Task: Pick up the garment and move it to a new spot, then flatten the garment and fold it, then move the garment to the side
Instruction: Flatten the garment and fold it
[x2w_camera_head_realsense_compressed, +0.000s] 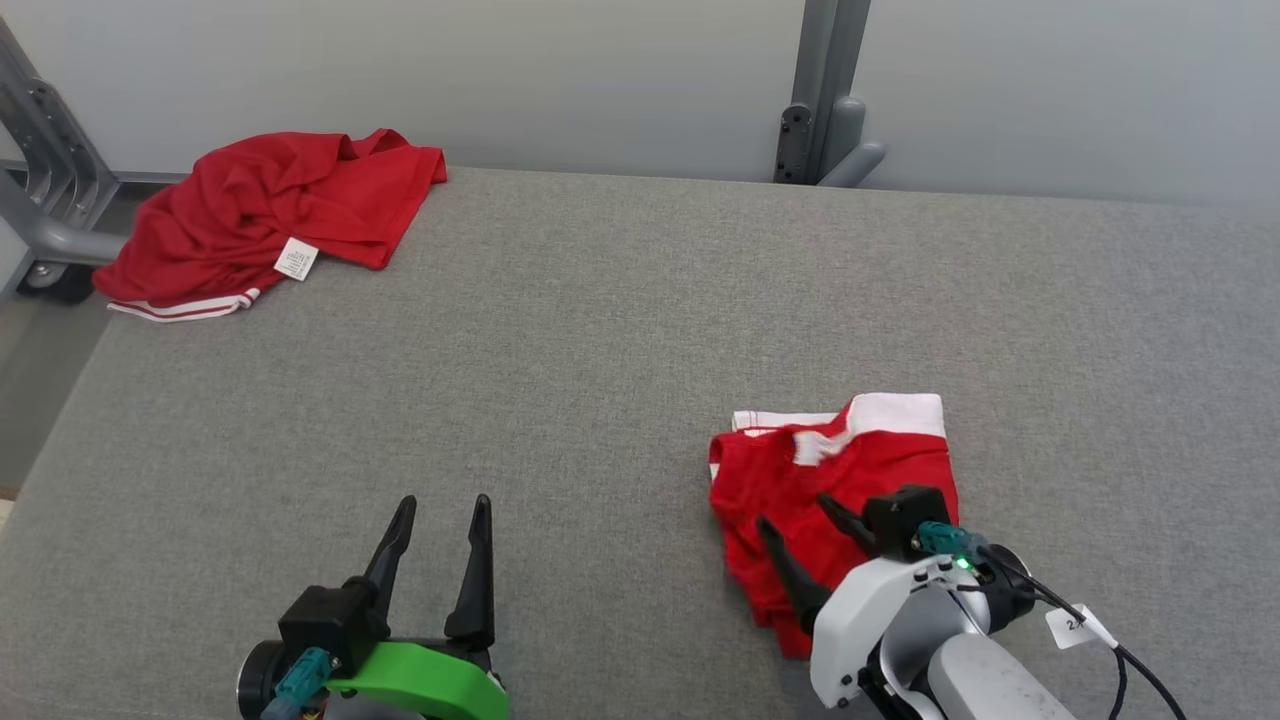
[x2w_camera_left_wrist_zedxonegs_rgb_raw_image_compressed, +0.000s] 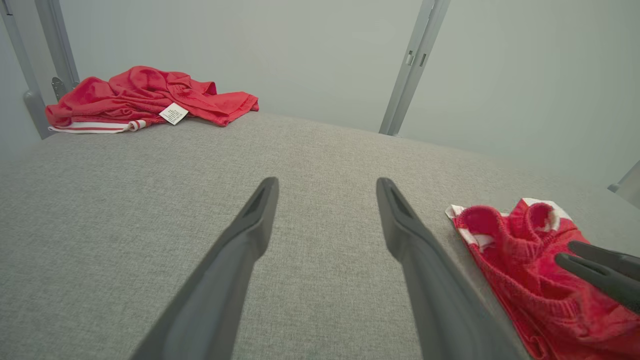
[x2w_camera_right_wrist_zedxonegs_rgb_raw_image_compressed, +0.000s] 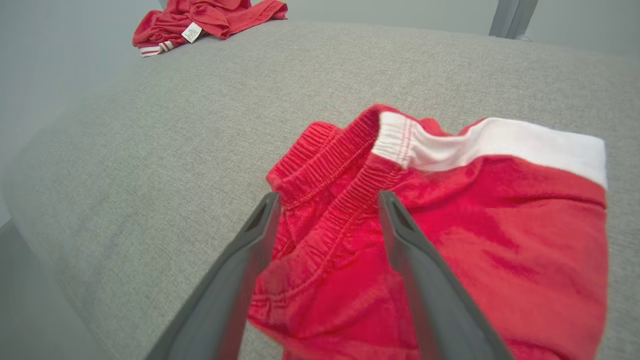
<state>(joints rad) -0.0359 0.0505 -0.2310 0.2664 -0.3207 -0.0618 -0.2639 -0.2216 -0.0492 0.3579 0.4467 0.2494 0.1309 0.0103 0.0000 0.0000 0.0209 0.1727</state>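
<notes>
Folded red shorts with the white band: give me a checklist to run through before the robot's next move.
1. Right gripper open, jaws spread above the folded red shorts with white band: ok.
2. Its fingers free of the fabric: cannot tell.
3. Shorts lying fully on the grey fabric table: ok.
4. Fold tidy: not ok, waistband bunched.
5. Left gripper open and empty: ok.
6. Crumpled red garment at the far left corner, apart from the shorts: ok.

Dark fingers (x2w_camera_head_realsense_compressed: 474, 570), green bracket (x2w_camera_head_realsense_compressed: 430, 680), white forearm (x2w_camera_head_realsense_compressed: 890, 610), seemingly teal plugs (x2w_camera_head_realsense_compressed: 940, 538)
</notes>
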